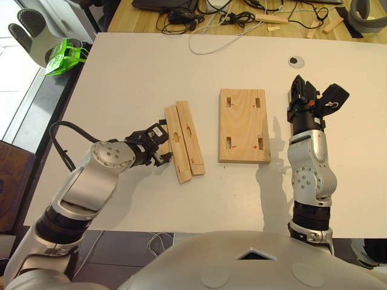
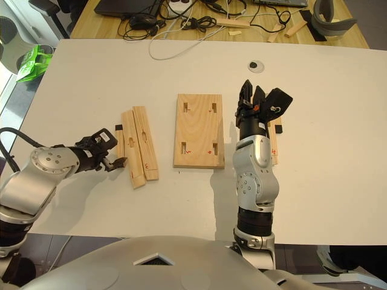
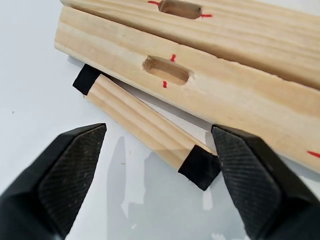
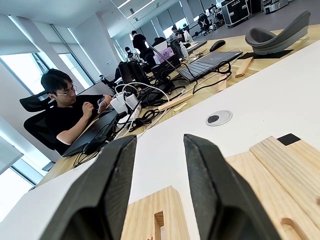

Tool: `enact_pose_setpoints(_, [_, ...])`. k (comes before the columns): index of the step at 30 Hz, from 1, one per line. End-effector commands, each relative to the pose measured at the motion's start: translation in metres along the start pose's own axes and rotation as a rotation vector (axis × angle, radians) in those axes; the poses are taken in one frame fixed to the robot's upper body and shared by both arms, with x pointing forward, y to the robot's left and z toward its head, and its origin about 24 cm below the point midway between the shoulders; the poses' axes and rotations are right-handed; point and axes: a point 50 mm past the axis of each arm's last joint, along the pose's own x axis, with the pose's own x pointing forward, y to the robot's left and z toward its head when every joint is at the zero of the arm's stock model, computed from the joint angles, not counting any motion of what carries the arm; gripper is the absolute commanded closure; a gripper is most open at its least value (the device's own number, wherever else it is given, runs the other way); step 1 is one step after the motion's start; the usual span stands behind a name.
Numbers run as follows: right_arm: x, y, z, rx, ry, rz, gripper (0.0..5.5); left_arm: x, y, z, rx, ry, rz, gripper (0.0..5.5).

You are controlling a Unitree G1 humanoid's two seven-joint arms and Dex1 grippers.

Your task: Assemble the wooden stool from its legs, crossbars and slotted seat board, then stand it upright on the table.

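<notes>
The slotted seat board lies flat mid-table. Left of it two slotted legs lie side by side. A short square-edged crossbar with black-taped ends rests against the outer leg. My left gripper is low over the table and open, one finger at each side of the crossbar, not touching it. My right gripper hovers right of the seat board, pointing away, open and holding nothing. More wooden legs lie partly hidden under the right arm; the right wrist view has them beside the board.
A round cable grommet sits in the table behind the right gripper. A second desk with cables and wood scraps adjoins the far edge. A green bag hangs off the left edge. White tabletop lies bare beyond the legs.
</notes>
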Motion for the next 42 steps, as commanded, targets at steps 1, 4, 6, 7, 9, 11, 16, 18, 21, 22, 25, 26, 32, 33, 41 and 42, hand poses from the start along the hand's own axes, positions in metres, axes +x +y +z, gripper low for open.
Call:
enact_pose_setpoints(1, [-0.001, 0.009, -0.003, 0.072, 0.003, 0.001, 3.75, 0.002, -0.003, 0.004, -0.028, -0.005, -0.011, 1.63])
enact_pose_setpoints(4, [-0.001, 0.01, -0.004, 0.074, 0.004, 0.002, 3.75, 0.004, -0.005, 0.007, -0.052, -0.012, -0.014, 1.63])
enact_pose_setpoints(6, [-0.001, 0.01, -0.004, 0.075, 0.004, 0.002, 3.75, 0.005, -0.004, 0.006, -0.05, -0.005, -0.003, 1.63])
enact_pose_setpoints(7, [-0.001, 0.01, -0.004, 0.075, 0.004, 0.002, 3.75, 0.006, -0.003, 0.005, -0.046, 0.003, 0.006, 1.63])
enact_pose_setpoints(9, [-0.002, 0.01, -0.004, 0.077, 0.004, 0.0, 3.75, 0.007, 0.001, -0.001, -0.046, 0.025, 0.033, 1.63])
enact_pose_setpoints(11, [-0.002, 0.01, -0.004, 0.079, 0.006, 0.001, 3.75, 0.008, 0.006, -0.011, -0.066, 0.057, 0.071, 1.63])
enact_pose_setpoints(16, [-0.002, 0.01, -0.005, 0.083, 0.011, 0.002, 3.75, 0.009, 0.005, -0.027, -0.25, 0.128, 0.051, 1.63])
enact_pose_setpoints(18, [-0.002, 0.01, -0.006, 0.083, 0.013, 0.004, 3.75, 0.009, 0.001, -0.029, -0.305, 0.146, 0.021, 1.63])
enact_pose_setpoints(21, [-0.002, 0.01, -0.006, 0.082, 0.016, 0.005, 3.75, 0.011, -0.005, -0.028, -0.383, 0.157, -0.023, 1.63])
enact_pose_setpoints(22, [-0.002, 0.01, -0.006, 0.081, 0.017, 0.005, 3.75, 0.012, -0.007, -0.027, -0.41, 0.16, -0.037, 1.79])
enact_pose_setpoints(25, [-0.001, 0.01, -0.006, 0.08, 0.018, 0.006, 3.75, 0.014, -0.01, -0.027, -0.478, 0.175, -0.056, 2.24])
enact_pose_setpoints(26, [-0.001, 0.01, -0.006, 0.08, 0.018, 0.007, 3.75, 0.015, -0.01, -0.027, -0.493, 0.179, -0.057, 2.53])
enact_pose_setpoints(32, [0.0, 0.01, -0.004, 0.078, 0.013, 0.003, 3.75, 0.019, -0.009, -0.022, -0.538, 0.166, -0.026, 3.62])
enact_pose_setpoints(33, [0.001, 0.01, -0.004, 0.078, 0.014, 0.002, 3.75, 0.02, -0.009, -0.022, -0.543, 0.162, -0.022, 3.71])
enact_pose_setpoints(41, [0.013, 0.001, 0.004, -0.024, 0.012, 0.015, 3.75, 0.026, 0.001, 0.002, -0.584, -0.021, 0.081, 4.21])
enact_pose_setpoints(42, [0.016, 0.001, 0.008, -0.037, 0.006, 0.033, 3.75, 0.026, 0.004, 0.007, -0.565, -0.066, 0.113, 4.21])
